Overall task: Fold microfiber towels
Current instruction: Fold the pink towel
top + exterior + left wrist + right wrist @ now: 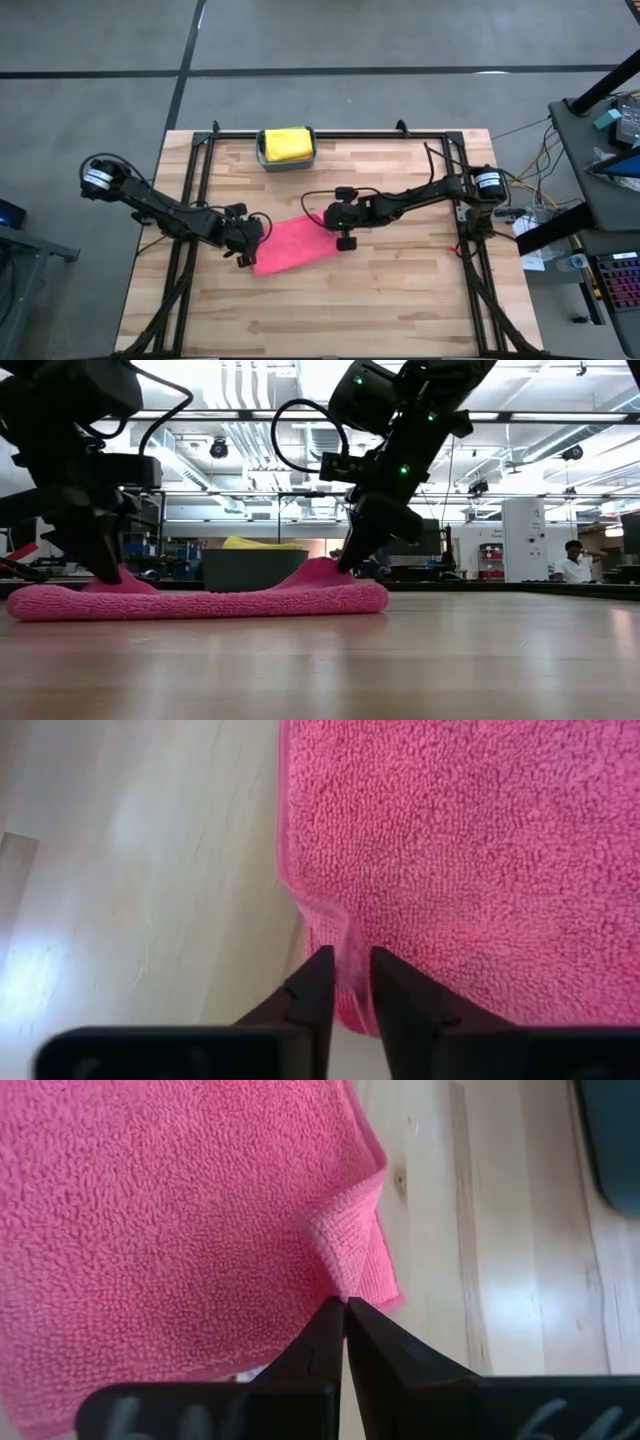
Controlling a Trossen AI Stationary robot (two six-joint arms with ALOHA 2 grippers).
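Pink towel (292, 246) lies flat on the wooden counter (400, 290), roughly mid-counter, spanning the gap between the two claws.

Left claw (347, 982): down at the towel's far-left corner. Fingers slightly parted, a raised ridge of the hem pinched up between them; the grip looks loose. Outboard of this claw, bare counter runs to the counter's side edge; the towel's hem runs straight away from the fingertips.

Right claw (345, 1312): closed tight on the towel's far-right corner, which is lifted into a small peak with the ribbed hem folded over just beyond the tips. Bare wood lies directly beside this claw on its outer side.

Low view: towel edge rests on the counter as a thick rolled rim between both claws, rising at each pinch point.

Teal bin (286, 158) sits at the far edge, well apart from both claws, with a yellow towel (285, 143) inside. Open counter ahead and to both sides.
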